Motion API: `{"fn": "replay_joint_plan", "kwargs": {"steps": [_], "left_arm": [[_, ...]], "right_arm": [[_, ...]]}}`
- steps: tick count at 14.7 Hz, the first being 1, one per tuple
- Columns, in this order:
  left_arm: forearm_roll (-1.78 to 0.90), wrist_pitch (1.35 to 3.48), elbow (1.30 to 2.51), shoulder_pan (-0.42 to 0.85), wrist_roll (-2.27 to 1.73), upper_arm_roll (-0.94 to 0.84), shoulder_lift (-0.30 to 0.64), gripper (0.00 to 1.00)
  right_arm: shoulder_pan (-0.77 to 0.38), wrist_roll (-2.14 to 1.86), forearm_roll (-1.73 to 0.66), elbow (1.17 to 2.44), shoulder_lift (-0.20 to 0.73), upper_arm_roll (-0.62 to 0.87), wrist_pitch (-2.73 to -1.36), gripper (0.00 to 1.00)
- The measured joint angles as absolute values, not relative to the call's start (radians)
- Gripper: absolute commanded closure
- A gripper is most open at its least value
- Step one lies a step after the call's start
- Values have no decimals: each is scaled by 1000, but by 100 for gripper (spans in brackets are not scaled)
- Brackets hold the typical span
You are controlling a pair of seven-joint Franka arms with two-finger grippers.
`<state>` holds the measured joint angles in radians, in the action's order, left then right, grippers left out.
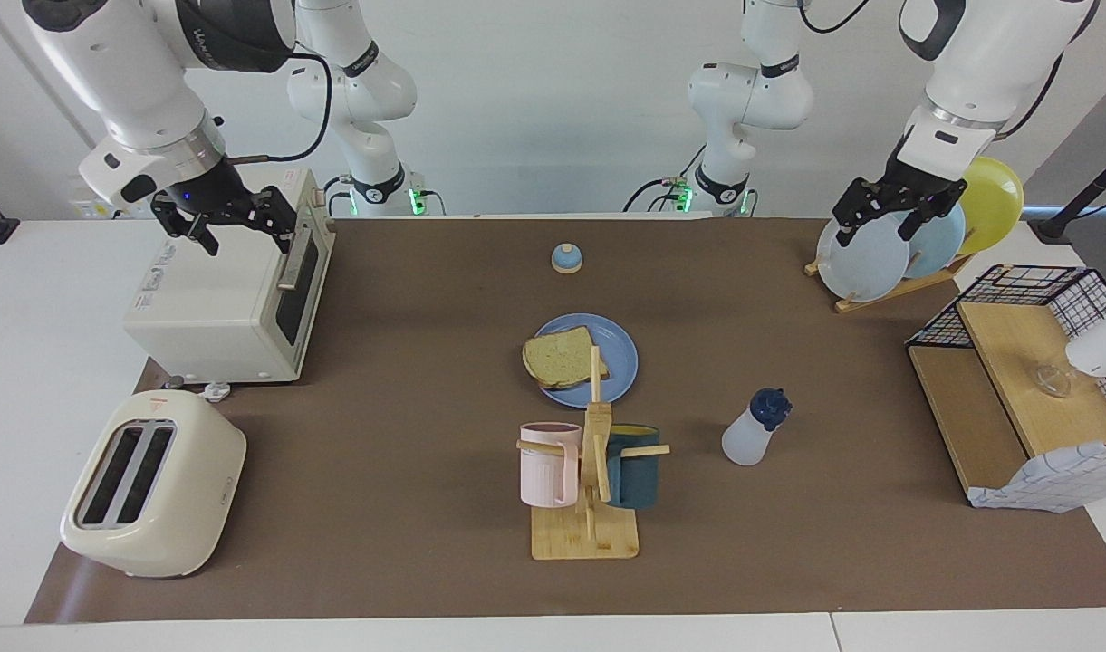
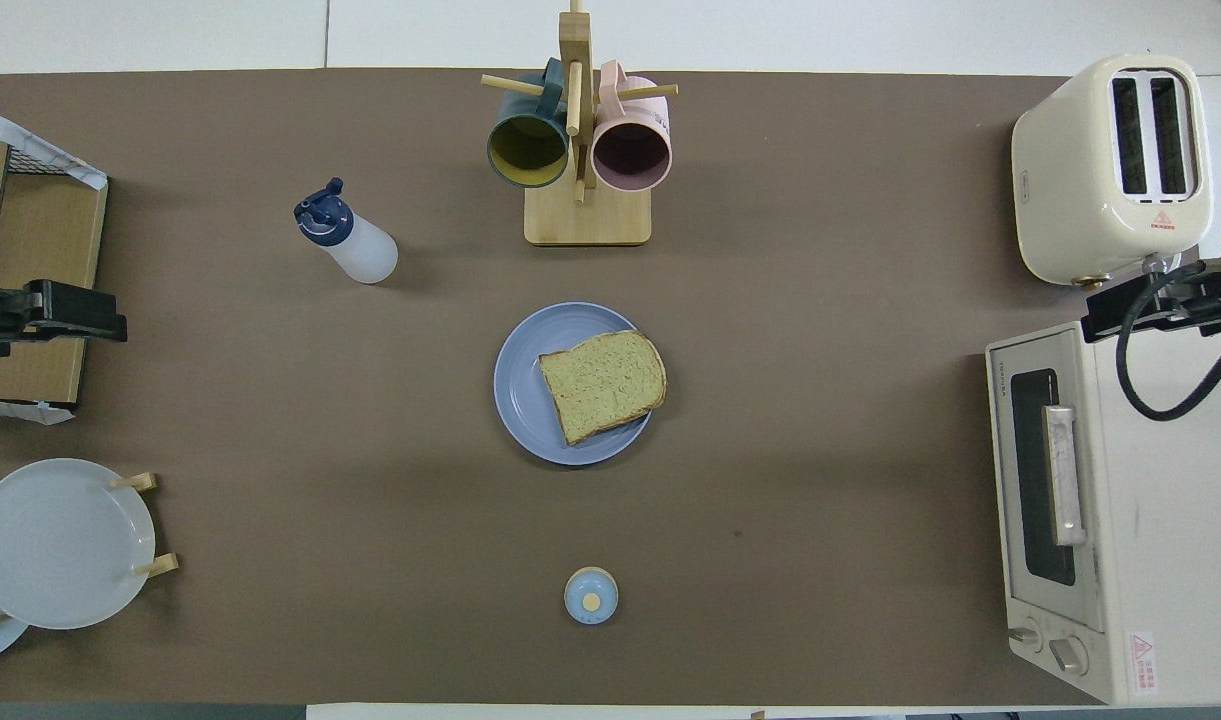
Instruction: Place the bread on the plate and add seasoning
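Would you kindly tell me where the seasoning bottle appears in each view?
Facing view: the seasoning bottle stands lower right of centre, beside the mug rack.
Overhead view: it sits upper left, beside the same mug rack.
Shared landmark: the blue plate holding the bread.

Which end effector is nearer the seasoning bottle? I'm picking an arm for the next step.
Left. The left end effector hangs open over the wire basket, at the seasoning bottle's end of the table. The right end effector waits open over the toaster oven.
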<state>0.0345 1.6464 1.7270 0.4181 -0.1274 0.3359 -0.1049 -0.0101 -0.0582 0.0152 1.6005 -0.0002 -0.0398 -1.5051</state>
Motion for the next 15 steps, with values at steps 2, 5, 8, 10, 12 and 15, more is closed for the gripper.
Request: {"fn": "replay_joint_plan", "kwargs": {"steps": [2, 5, 8, 10, 12, 15], "left_arm": [[34, 1658, 1727, 357, -113, 293, -79, 0], [31, 1670, 1727, 151, -93, 84, -55, 0], [29, 1664, 1718, 65, -93, -11, -45, 0], [20, 1615, 1673, 55, -91, -16, -31, 0], [16, 1542, 1607, 52, -90, -16, -20, 0], [5, 1490, 1561, 42, -86, -32, -19, 0]], "right_arm": [[-10, -58, 15, 1600, 0, -40, -1505, 0], [-10, -58, 15, 1600, 0, -40, -1505, 0], [-10, -58, 15, 1600, 0, -40, -1505, 0], [-10, -58, 15, 1600, 0, -40, -1505, 0], [-10, -58, 15, 1600, 0, -40, -1505, 0], [-10, -58, 15, 1600, 0, -40, -1505, 0]]}}
